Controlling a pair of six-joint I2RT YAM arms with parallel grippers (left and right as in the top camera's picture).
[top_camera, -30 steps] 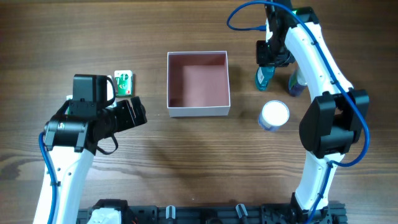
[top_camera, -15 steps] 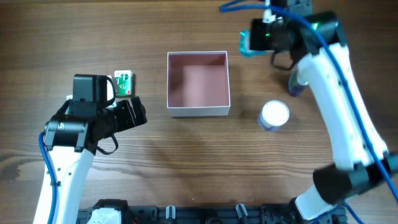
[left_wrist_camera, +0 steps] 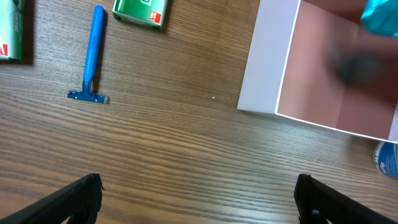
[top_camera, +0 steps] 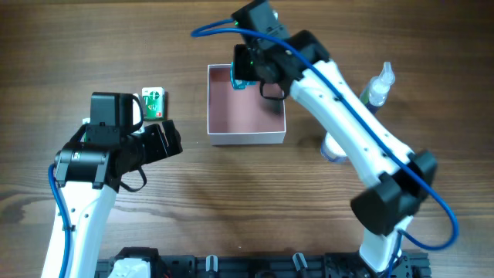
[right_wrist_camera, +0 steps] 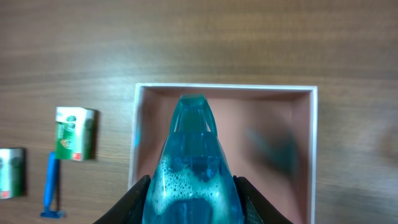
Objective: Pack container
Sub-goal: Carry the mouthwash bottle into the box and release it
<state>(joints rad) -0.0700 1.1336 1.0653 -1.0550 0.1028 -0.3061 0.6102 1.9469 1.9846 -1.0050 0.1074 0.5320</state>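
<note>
The container [top_camera: 245, 139] is a square white box with a dusty-pink inside, at the table's middle; it also shows in the left wrist view [left_wrist_camera: 267, 68] and the right wrist view [right_wrist_camera: 298, 155]. My right gripper [top_camera: 245, 75] is shut on a blue bottle of foamy liquid [right_wrist_camera: 193, 168] and holds it above the container's far left corner. My left gripper [top_camera: 166, 141] is open and empty, left of the container, above bare wood [left_wrist_camera: 199, 193].
A green packet [top_camera: 154, 103], a blue razor [left_wrist_camera: 93, 56] and another packet [left_wrist_camera: 11, 31] lie left of the container. A clear spray bottle [top_camera: 378, 85] and a white-lidded jar [top_camera: 333, 148] stand to its right.
My right arm has lifted the blue bottle from the right-hand group and carried it left, over the container's far left corner. The left arm has not moved.
</note>
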